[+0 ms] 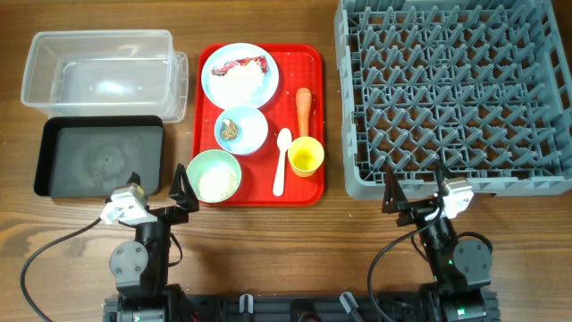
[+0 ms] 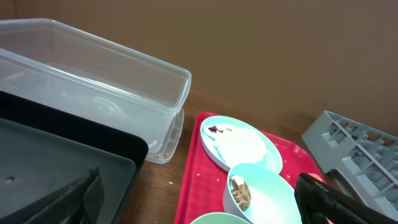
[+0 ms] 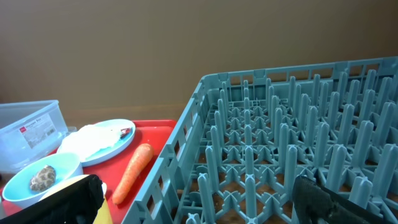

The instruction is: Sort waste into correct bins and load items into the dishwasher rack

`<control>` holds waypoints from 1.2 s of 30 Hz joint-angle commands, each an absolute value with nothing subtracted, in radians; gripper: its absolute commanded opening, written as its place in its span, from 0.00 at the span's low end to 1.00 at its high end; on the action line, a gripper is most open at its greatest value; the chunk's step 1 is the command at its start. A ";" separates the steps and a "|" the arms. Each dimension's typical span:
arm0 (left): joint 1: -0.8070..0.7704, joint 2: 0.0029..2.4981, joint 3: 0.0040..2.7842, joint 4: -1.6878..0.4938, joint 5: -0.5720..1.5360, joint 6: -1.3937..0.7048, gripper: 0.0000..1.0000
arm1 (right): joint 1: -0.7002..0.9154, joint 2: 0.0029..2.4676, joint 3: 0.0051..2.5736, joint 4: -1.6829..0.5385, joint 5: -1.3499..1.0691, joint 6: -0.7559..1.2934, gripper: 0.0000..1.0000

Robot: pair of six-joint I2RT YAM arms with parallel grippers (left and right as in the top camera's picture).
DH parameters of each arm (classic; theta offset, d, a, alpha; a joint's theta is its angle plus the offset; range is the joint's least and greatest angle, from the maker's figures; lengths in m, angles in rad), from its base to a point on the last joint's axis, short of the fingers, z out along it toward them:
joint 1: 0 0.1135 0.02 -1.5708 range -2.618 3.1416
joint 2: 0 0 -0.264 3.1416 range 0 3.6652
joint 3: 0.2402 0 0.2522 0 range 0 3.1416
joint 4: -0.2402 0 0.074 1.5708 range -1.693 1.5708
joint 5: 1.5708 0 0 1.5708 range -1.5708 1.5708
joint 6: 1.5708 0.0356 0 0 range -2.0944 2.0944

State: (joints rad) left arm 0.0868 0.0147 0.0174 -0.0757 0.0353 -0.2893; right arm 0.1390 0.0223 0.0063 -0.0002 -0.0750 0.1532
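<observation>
Wooden table (image 1: 286, 255); clear tub (image 3: 18, 146), probable label (image 3: 31, 129).

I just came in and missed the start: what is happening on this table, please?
Nothing is being handled yet. The left tool and right tool are both open and empty, near the front edge of the table. The plate with the wrapper, the small blue bowl, the green bowl, the yellow cup, the spoon and the carrot all sit on the red tray. The clear tub, the black tray and the dishwasher rack hold nothing.
</observation>
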 commanded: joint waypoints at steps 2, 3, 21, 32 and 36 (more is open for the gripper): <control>0.081 0.048 0.006 -0.075 0.029 -0.269 1.00 | 0.163 0.043 0.007 0.019 0.157 0.186 1.00; 0.081 0.048 0.006 -0.075 0.029 -0.269 1.00 | 0.165 0.048 0.007 0.019 0.157 0.186 1.00; 0.081 0.048 0.006 -0.075 0.029 -0.269 1.00 | 0.165 0.049 0.007 0.019 0.157 0.186 1.00; 0.081 0.048 0.017 -0.014 0.221 -0.269 1.00 | 0.164 0.050 0.029 0.044 -0.005 0.202 0.99; 0.081 0.119 0.186 -0.072 0.284 -0.268 1.00 | 0.164 0.050 0.156 0.043 -0.077 0.051 1.00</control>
State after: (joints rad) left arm 0.0868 0.0692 0.0578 -0.0669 0.2222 -0.2893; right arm 0.1593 0.0475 0.0586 0.0345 -0.0223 0.1341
